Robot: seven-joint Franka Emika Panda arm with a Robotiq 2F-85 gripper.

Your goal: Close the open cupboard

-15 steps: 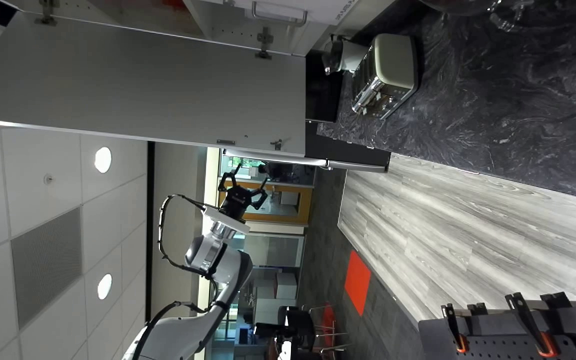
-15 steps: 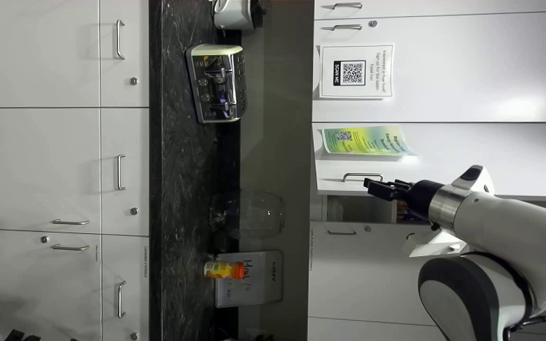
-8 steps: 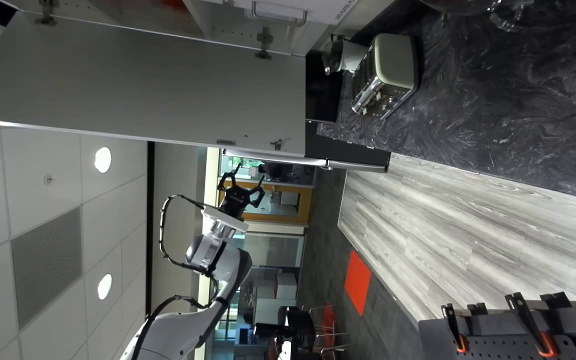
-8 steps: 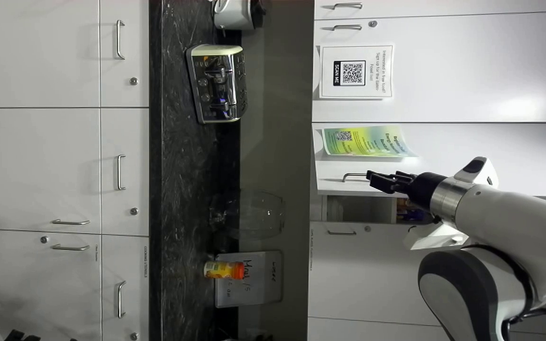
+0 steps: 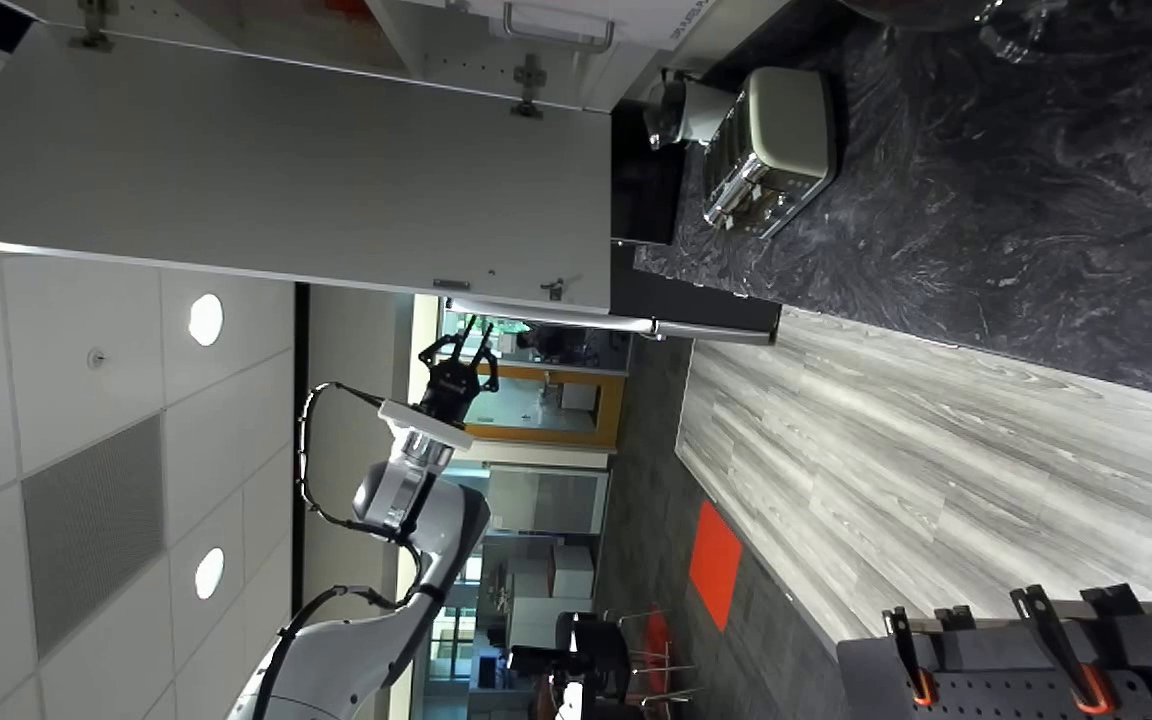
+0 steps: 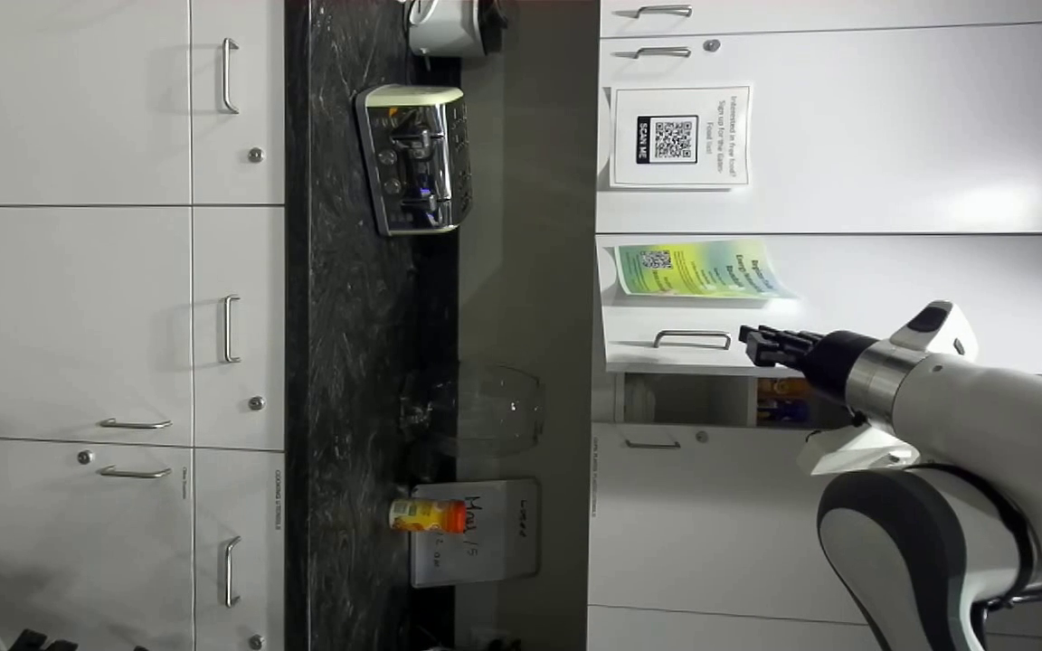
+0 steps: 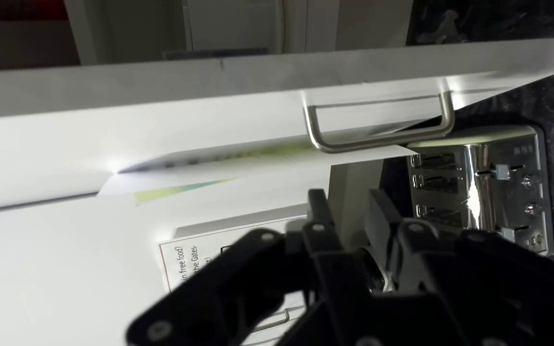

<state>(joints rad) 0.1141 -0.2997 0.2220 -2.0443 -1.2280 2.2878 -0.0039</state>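
The cupboard's white-grey door (image 5: 286,180) stands swung open, its inner face with metal hinges and a small latch showing. On its outer face (image 6: 892,289) are a metal bar handle (image 6: 693,338) and a green-yellow flyer (image 6: 700,269). Past the door's free edge, shelves (image 6: 684,402) show inside. My gripper (image 6: 747,342) is on the outer side of the door, close to the handle in that picture; no touch is visible. In the wrist view the door's edge (image 7: 161,81) crosses the top, and the gripper (image 7: 347,192) has a narrow gap between its fingers, holding nothing.
A toaster (image 6: 417,161) stands on the black marbled counter (image 6: 340,316). The adjoining cupboard door (image 6: 919,136) is flat and carries a paper sign (image 6: 679,136). A clear glass vessel (image 6: 494,407) and a bottle with orange lid (image 6: 426,515) are also on the counter.
My fingers have drawn closer together from wide apart. The gripper has shifted towards the ceiling side, away from the handle in the exterior pictures. The door stays where it was.
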